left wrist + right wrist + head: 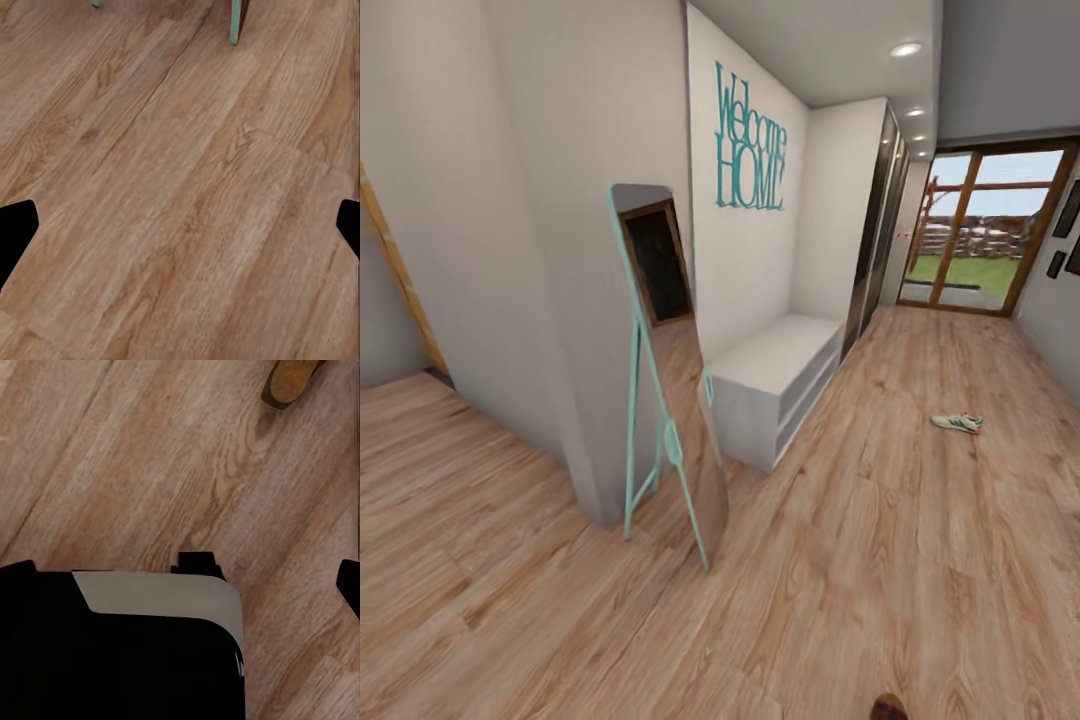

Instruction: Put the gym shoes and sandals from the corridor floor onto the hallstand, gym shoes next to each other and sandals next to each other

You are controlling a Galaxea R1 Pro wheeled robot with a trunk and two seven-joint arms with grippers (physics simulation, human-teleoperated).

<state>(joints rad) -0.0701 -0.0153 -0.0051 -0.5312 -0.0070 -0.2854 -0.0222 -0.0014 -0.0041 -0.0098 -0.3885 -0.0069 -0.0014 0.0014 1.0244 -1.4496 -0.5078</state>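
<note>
One gym shoe [957, 422] lies on its own on the corridor floor [880, 560], out in the open toward the right wall and well apart from the low grey bench [775, 385] set in the alcove under the teal "Welcome HOME" lettering [750, 140]. A dark reddish-brown sandal [889, 707] peeks in at the near edge of the floor; the right wrist view shows a tan-soled sandal tip [289, 382] on the planks. A teal-framed standing mirror [665, 385] leans at the wall corner. Each pincer's dark fingertips [16, 232] sit at the frame edges, wide apart, holding nothing
</note>
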